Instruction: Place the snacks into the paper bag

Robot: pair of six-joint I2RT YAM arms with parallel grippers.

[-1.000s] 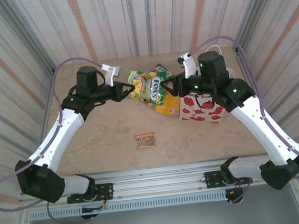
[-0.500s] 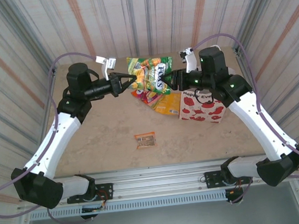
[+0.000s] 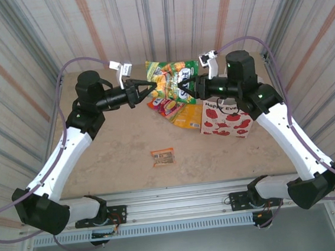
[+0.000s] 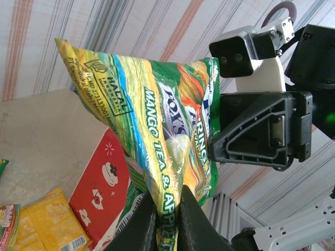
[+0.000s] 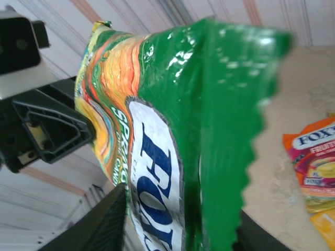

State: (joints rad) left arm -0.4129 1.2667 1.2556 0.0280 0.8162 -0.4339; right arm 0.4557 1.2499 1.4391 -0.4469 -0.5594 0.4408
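A green-yellow Fox's packet point(image 3: 169, 81) hangs in the air above the far middle of the table. My left gripper point(image 3: 150, 90) is shut on its left edge; in the left wrist view the fingertips point(image 4: 149, 219) pinch the packet point(image 4: 157, 120). From the right, my right gripper point(image 3: 183, 89) is closing on the packet's other end, and its fingers point(image 5: 107, 219) are not yet shut on the green packet point(image 5: 167, 130). The white paper bag point(image 3: 226, 120) with red apple prints sits below the right arm. Other snacks lie under the held packet: a red-orange Fox's packet point(image 3: 163, 107) and an orange-yellow one point(image 3: 187, 117).
A small brown packet point(image 3: 163, 157) lies alone near the table's front middle. Striped walls close in the table on three sides. A red face of the bag point(image 4: 102, 183) and a yellow packet point(image 4: 52, 219) lie under the left gripper.
Both grippers have risen and moved toward the back wall, lifting the green packet off the pile. The right jaws have narrowed onto its right end.
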